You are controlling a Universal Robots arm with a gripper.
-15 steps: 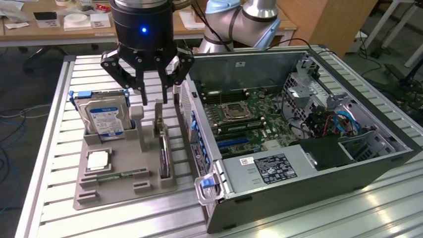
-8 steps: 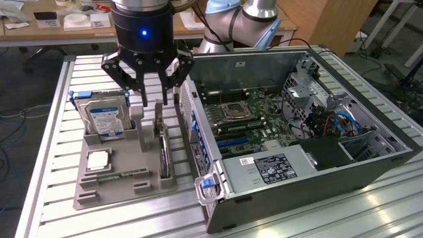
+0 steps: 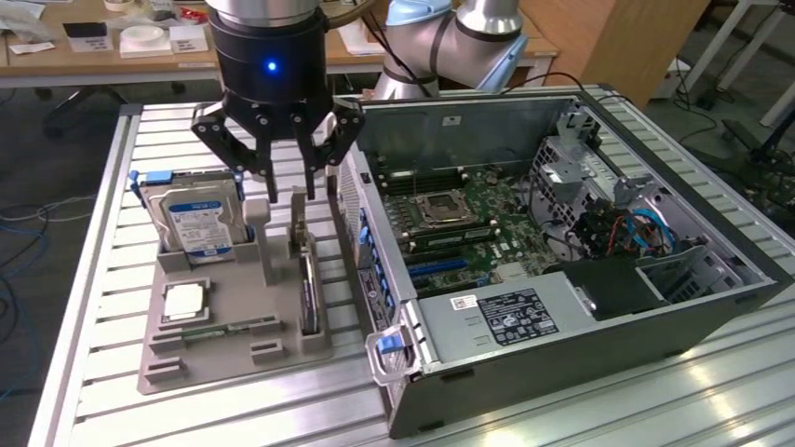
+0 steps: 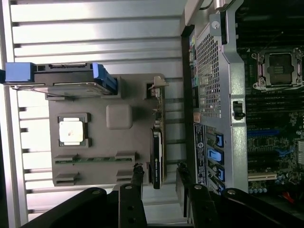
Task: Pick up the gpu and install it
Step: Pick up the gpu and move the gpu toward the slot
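Observation:
The gpu point(image 3: 305, 284) is a dark card with a silver end bracket. It stands on edge in a slot of the grey holder tray point(image 3: 236, 358), close to the computer case. My gripper point(image 3: 294, 184) hangs open directly above it, one finger on each side of the card's line, touching nothing. In the wrist view the gpu point(image 4: 156, 149) runs between my two black fingertips point(image 4: 137, 173), with the gripper point(image 4: 160, 175) centred over its cooler end.
On the tray also stand a hard drive point(image 3: 193, 219) with a blue-white label, a CPU point(image 3: 184, 301) and a green memory stick point(image 3: 222, 328). The open computer case point(image 3: 584, 307) lies on the exterior view's right, motherboard point(image 3: 453, 219) exposed. A slatted aluminium table point(image 3: 100, 279) carries everything.

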